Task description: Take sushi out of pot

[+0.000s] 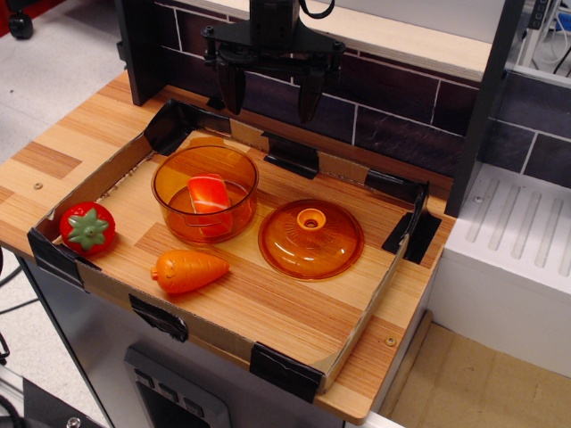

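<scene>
Nearest the camera, the counter [294, 312] is carrying a low cardboard rim taped at its corners with black tape. Just inside the front edge a toy carrot [188, 270] is lying on its side, and to its left a strawberry [87, 227] is sitting against the left wall of the rim. Neither belongs to the task.

Further in, the pot [204, 193] is standing upright and uncovered, left of centre. The sushi [210, 197] is resting inside it, orange-red top showing, leaning toward the middle of the pot floor; the translucent wall is partly colouring the view of its lower part. The lid [310, 238] is lying knob-up just beside the pot on its right, apart from it, so the opening is free.

Farthest back, the end effector [271, 91] is hanging above the rear rim, behind and a little right of the pot, fingers spread wide and holding nothing.

Judged step: approach, before any grasp. The next move is calling for travel forward and left over the pot mouth, then a straight descent between the walls, with the fingers bracketing the sushi across its narrower sides before closing. Clipping the pot rim looks like the main risk.
</scene>
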